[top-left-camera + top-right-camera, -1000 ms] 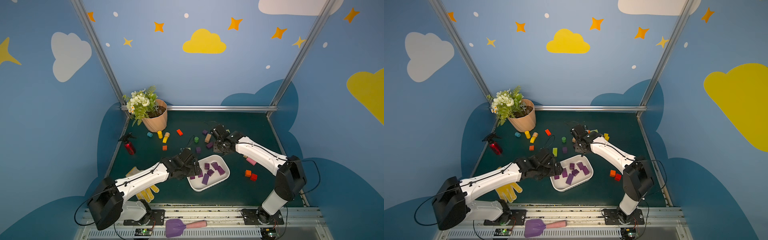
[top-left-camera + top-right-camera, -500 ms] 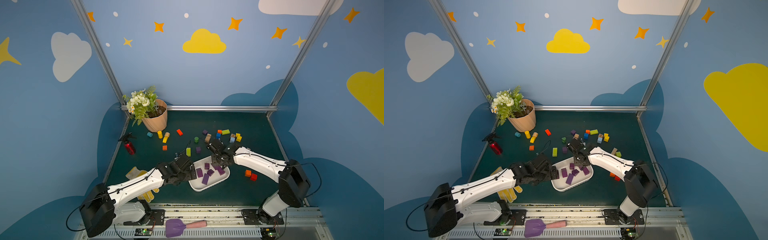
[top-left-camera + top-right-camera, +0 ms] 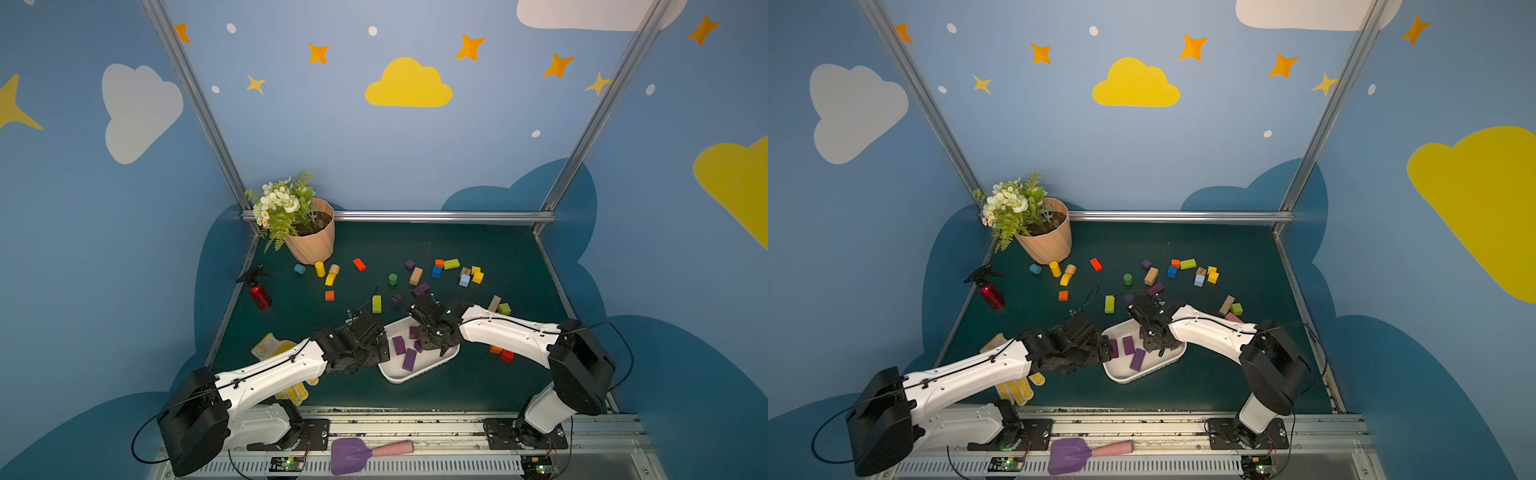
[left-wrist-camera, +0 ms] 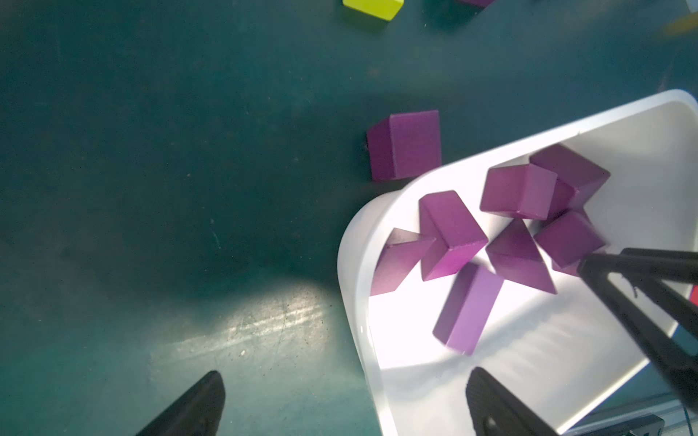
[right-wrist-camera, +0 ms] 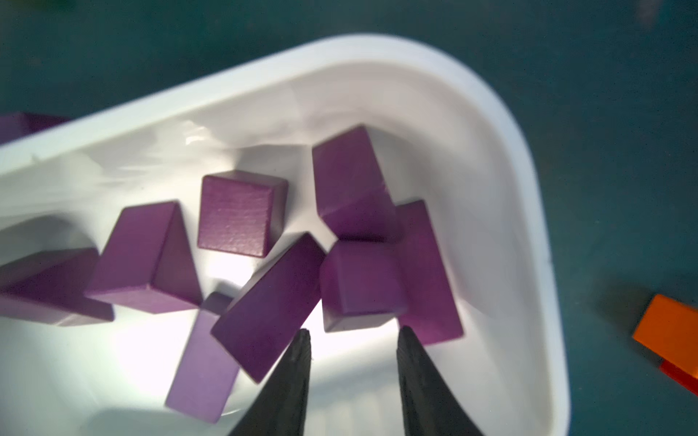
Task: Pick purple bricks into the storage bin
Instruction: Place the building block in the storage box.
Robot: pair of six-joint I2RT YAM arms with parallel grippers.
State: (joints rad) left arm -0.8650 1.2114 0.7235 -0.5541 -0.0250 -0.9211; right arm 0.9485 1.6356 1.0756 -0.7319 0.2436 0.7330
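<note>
I have the right gripper [image 5: 353,334] hanging over the storage bin [image 5: 528,188]; its two dark fingers [image 5: 294,377] stand parted with nothing between them, so it is released; a purple cube [image 5: 359,290] lies just past the tips, leaning on its neighbours. The purple bricks [image 5: 234,215] in the bin are spread from one end to the other, cubes and oblongs tilted against one another; one paler oblong [image 5: 204,370] lies flat on the white floor.

My left gripper [image 4: 345,373] is spread wide and empty; one finger is over the dark green surface [image 4: 151,188], the other over the bin's corner.

In both top views the bin [image 3: 399,380] [image 3: 1129,379] lies at a slant near the front of the surface, between the two arms; the left gripper is at its left end, the right gripper above its far right part.

One purple brick [image 4: 404,145] sits outside, just beside the rim. In a top view three more lie farther back: one [image 3: 397,300] beside a lime block [image 3: 376,303], one [image 3: 421,289] behind the right gripper, one [image 3: 410,264] among the coloured blocks.

An orange block [image 5: 668,328] lies near the bin but apart from it; the flowerpot [image 3: 311,245] and red spray bottle [image 3: 258,291] stand well away at the left; the purple scoop [image 3: 349,455] rests on the front rail.
</note>
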